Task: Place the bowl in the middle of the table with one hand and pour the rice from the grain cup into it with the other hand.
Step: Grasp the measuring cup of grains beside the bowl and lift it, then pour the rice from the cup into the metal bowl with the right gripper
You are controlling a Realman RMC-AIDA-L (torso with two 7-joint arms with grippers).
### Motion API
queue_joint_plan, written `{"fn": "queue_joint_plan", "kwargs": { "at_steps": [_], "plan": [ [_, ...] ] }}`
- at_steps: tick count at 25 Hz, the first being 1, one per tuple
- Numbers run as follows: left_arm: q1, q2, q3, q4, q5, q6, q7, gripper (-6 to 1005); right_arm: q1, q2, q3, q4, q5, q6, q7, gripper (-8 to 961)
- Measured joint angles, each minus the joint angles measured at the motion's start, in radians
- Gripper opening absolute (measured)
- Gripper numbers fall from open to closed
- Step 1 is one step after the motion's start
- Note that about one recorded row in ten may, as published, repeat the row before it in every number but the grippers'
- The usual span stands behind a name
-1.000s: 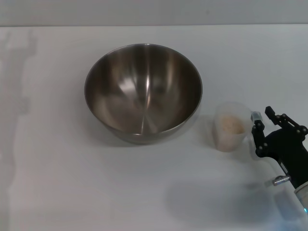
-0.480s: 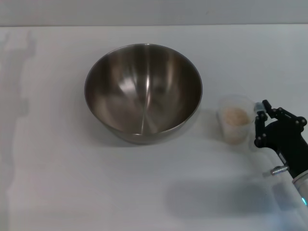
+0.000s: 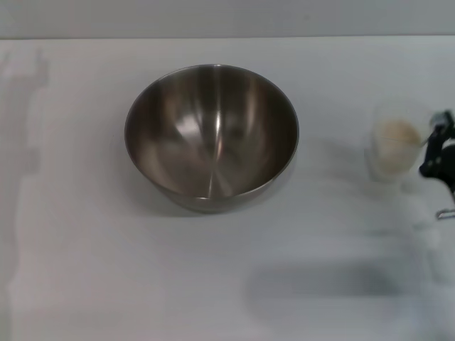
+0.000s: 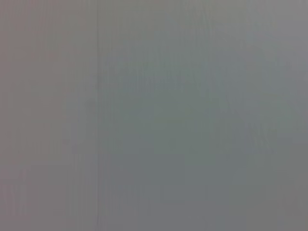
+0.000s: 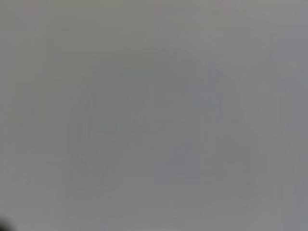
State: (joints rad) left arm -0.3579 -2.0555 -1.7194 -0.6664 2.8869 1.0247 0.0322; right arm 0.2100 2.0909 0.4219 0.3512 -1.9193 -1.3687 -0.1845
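The stainless-steel bowl [image 3: 212,135] stands upright and empty on the white table [image 3: 85,249], near its middle. The clear grain cup [image 3: 395,148] with pale rice [image 3: 397,133] in it is to the right of the bowl, well apart from it and raised off the table. My right gripper [image 3: 429,144] is at the right edge of the head view and is shut on the cup's handle side. The cup is upright. My left gripper is out of view. Both wrist views show only a plain grey surface.
A soft shadow [image 3: 320,288] lies on the table in front of the cup. The table's far edge [image 3: 227,37] meets a grey wall behind the bowl.
My right gripper closed on the grain cup, then lifted it and carried it to the right and farther back. The bowl has not moved.
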Motion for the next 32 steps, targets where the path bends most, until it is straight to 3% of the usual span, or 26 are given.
{"fn": "queue_joint_plan", "kwargs": {
  "at_steps": [5, 10, 20, 32],
  "plan": [
    [0.0, 0.0, 0.0, 0.003, 0.0, 0.0, 0.0, 634, 0.076, -0.003, 0.088, -0.024, 0.0, -0.113, -0.013, 35],
    [0.001, -0.001, 0.005, 0.004, 0.0, 0.012, 0.0, 635, 0.215, -0.004, 0.092, -0.12, -0.019, -0.169, -0.051, 31],
    [0.001, -0.005, 0.009, 0.006, 0.0, 0.051, -0.013, 639, 0.406, -0.009, 0.09, -0.187, -0.244, -0.112, -0.527, 30],
    [0.002, -0.013, 0.017, 0.018, 0.0, 0.077, -0.031, 643, 0.523, -0.009, 0.09, -0.215, -0.479, 0.03, -1.083, 30]
  ]
}}
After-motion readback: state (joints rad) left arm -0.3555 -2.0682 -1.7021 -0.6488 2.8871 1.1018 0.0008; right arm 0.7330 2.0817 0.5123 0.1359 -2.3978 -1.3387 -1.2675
